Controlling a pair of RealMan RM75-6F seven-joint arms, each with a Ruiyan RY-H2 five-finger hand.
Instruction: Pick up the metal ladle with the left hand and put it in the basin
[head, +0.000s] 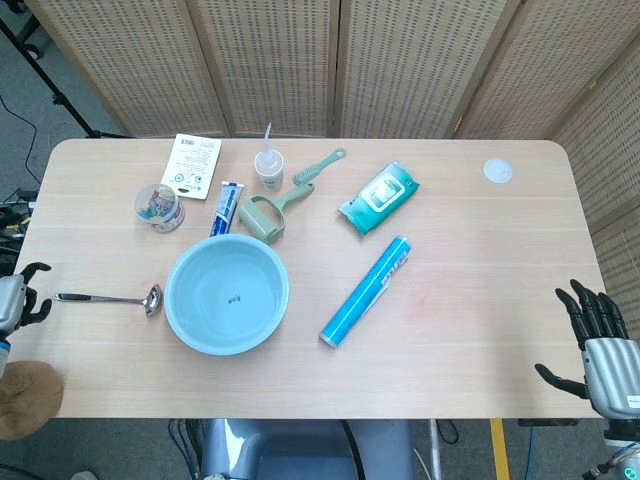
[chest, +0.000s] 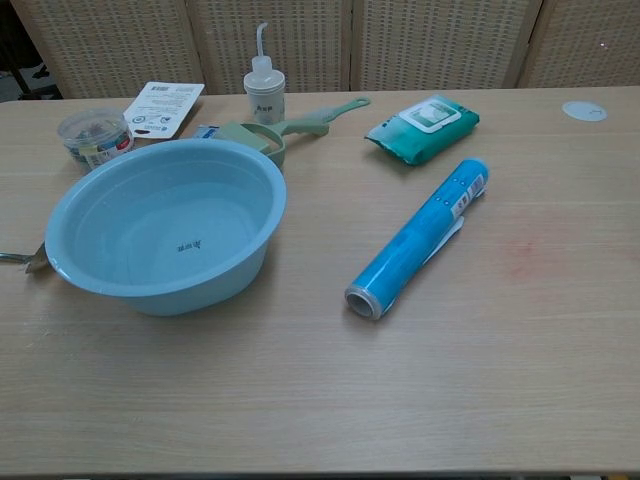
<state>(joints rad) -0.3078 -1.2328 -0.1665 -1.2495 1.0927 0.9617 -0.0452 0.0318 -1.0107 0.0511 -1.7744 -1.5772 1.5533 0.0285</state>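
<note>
The metal ladle (head: 105, 298) lies flat on the table, its bowl beside the left wall of the light blue basin (head: 227, 295) and its handle pointing left. In the chest view only a sliver of the ladle (chest: 24, 261) shows past the basin (chest: 165, 228), which is empty. My left hand (head: 18, 300) sits at the frame's left edge, just beyond the handle's tip, mostly cut off, with fingers apart and holding nothing. My right hand (head: 598, 348) hovers off the table's near right corner, fingers spread and empty. Neither hand appears in the chest view.
Behind the basin lie a green lint roller (head: 268, 213), a toothpaste tube (head: 227, 208), a squeeze bottle (head: 268, 166), a small jar (head: 159, 206) and a card (head: 191, 165). A wipes pack (head: 378, 198) and a blue roll (head: 366, 291) lie to its right.
</note>
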